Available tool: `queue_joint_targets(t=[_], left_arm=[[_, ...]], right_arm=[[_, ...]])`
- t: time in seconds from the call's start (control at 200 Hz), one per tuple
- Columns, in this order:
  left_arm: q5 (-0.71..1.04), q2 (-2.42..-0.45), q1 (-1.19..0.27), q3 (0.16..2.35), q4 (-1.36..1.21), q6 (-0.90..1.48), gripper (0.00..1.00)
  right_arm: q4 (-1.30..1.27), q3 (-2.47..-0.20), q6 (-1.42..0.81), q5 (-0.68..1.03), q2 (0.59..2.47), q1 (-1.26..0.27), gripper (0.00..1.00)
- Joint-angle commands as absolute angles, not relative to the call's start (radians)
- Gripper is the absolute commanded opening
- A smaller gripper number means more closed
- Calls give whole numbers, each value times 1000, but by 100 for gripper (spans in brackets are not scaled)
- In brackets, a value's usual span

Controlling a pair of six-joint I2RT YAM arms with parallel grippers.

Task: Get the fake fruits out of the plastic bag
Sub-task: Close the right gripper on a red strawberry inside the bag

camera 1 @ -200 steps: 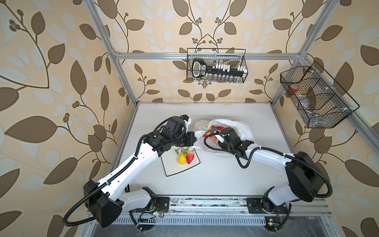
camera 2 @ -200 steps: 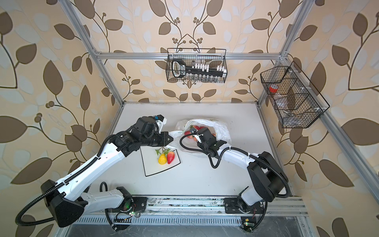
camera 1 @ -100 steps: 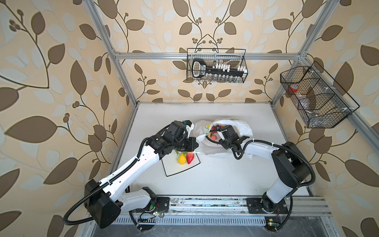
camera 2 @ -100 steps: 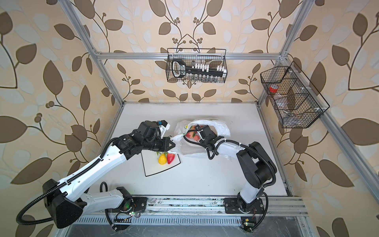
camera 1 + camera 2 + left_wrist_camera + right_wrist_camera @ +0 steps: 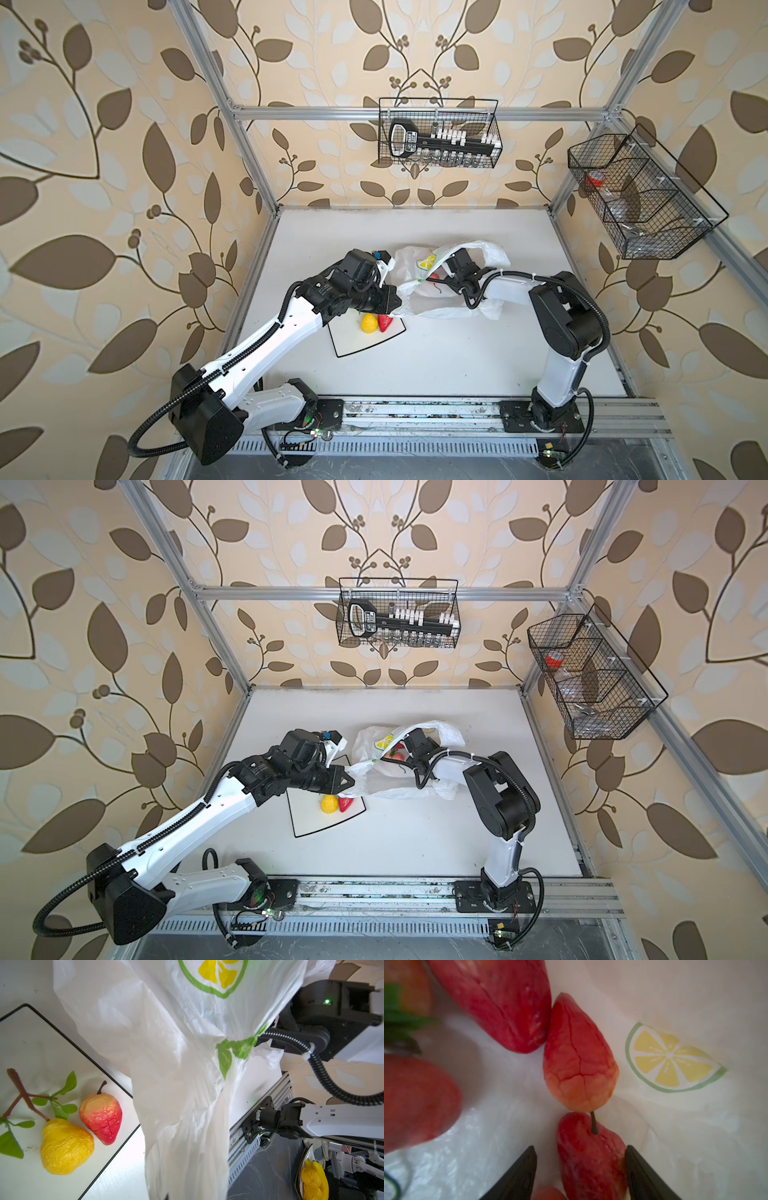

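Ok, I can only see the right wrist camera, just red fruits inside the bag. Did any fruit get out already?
Observer: Yes, two. A yellow pear and a red fruit lie on the plate, outside the plastic bag.
Operator: Who's holding the bag up?
Observer: The left gripper, shut on a bunched part of its edge, near the plate's far corner.
Operator: Is there room for more?
Observer: Yes. Both fruits sit toward the plate's near right corner, and the far part is bare.
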State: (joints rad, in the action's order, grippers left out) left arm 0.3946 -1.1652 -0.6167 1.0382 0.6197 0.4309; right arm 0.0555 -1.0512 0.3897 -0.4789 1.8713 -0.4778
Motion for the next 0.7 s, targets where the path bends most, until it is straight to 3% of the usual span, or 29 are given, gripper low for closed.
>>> queue_joint_targets(t=[0.0, 0.475, 0.695], left_arm=[[412, -1130, -629, 1039, 631, 399, 0], [357, -1118, -628, 1046, 629, 401, 0], [310, -1129, -628, 1054, 602, 430, 0]], right_arm=[[79, -1072, 410, -479, 1914, -463, 65], [114, -1062, 467, -525, 1887, -452, 43], [135, -1058, 459, -426, 1760, -454, 40]])
